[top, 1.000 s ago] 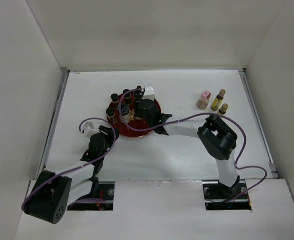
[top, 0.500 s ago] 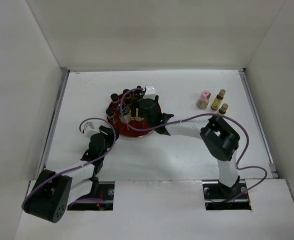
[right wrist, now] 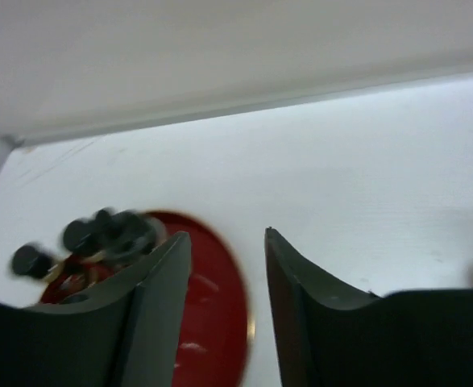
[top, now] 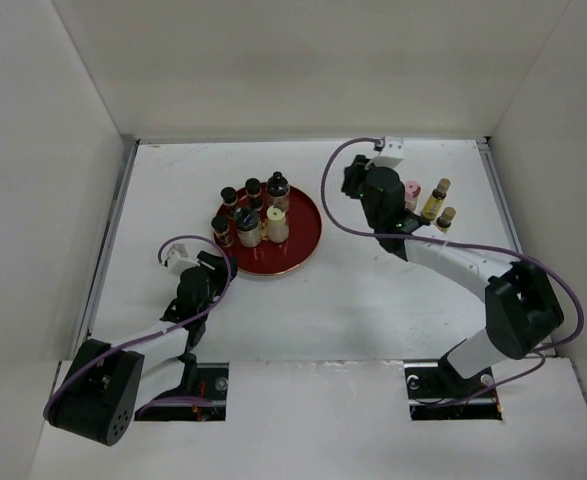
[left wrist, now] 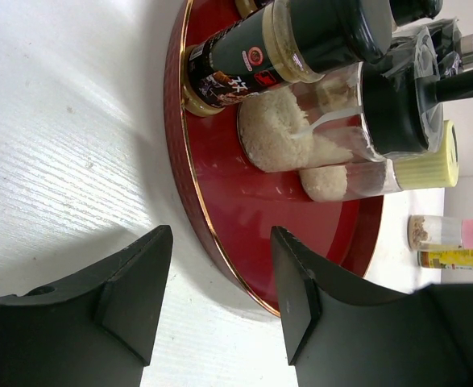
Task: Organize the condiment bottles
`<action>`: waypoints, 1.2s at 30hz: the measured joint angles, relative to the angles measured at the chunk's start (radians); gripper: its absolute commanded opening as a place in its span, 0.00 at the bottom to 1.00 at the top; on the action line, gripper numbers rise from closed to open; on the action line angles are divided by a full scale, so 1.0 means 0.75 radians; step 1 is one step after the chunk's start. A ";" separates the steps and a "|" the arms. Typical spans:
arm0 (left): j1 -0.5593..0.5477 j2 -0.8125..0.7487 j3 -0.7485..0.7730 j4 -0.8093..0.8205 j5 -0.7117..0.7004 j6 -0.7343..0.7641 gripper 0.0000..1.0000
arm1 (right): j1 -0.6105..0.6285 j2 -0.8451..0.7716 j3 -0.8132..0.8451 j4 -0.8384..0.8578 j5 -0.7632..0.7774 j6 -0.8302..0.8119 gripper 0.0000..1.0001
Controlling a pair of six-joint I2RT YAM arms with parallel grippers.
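Centre left, a red tray (top: 301,252) holds clustered bottles (top: 276,225). Three other bottles (top: 435,198) stand upper right on the surface (top: 373,300). Both arms' jaws are partly open, empty.

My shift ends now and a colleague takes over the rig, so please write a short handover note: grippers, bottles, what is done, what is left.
Left gripper: open, empty, low at the near-left rim of the red tray.
Right gripper: open, empty, beside the pink-capped bottle, pointing towards the tray.
Done: about six bottles stand together on the tray, among them a cream-white bottle.
Left: the pink-capped bottle, the yellow bottle and the small brown bottle stand on the table at the far right; probably they go on the tray next.
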 measured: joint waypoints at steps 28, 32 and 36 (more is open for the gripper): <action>-0.017 0.066 0.000 0.049 0.005 -0.001 0.50 | -0.498 0.348 0.019 -0.191 0.155 -0.006 0.49; -0.016 0.066 0.000 0.049 0.005 -0.001 0.50 | -0.498 0.347 0.021 -0.190 0.152 0.000 0.38; -0.015 0.064 0.000 0.050 0.005 -0.001 0.50 | -0.453 0.285 -0.040 -0.164 0.152 -0.010 0.37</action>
